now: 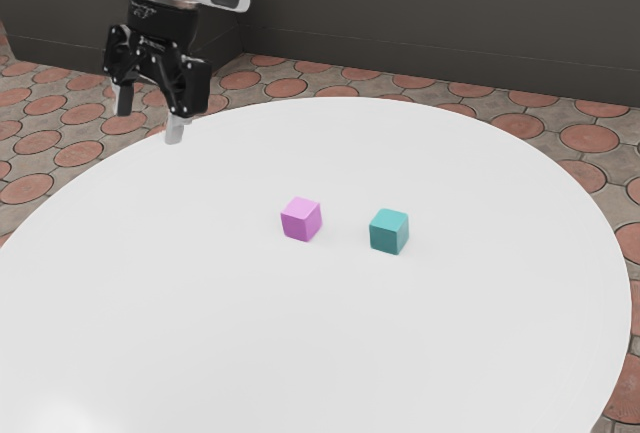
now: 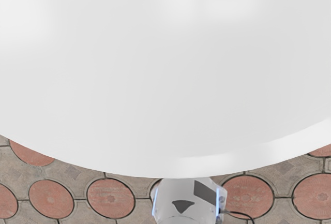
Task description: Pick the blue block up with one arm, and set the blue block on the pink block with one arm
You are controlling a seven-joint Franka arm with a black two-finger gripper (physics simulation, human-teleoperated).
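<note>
Blue block: we are finding the blue block (image 1: pixel 389 231) on the white desk (image 1: pixel 300 353), near the pink block (image 1: pixel 301 219) but apart from it.
Jaws: we are holding them wide open and empty, over the desk's far rim.
Approach: we are judging a straight descent, square to its faces, safest.

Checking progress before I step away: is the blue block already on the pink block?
No, the blue block rests on the table beside the pink block, apart from it.
</note>
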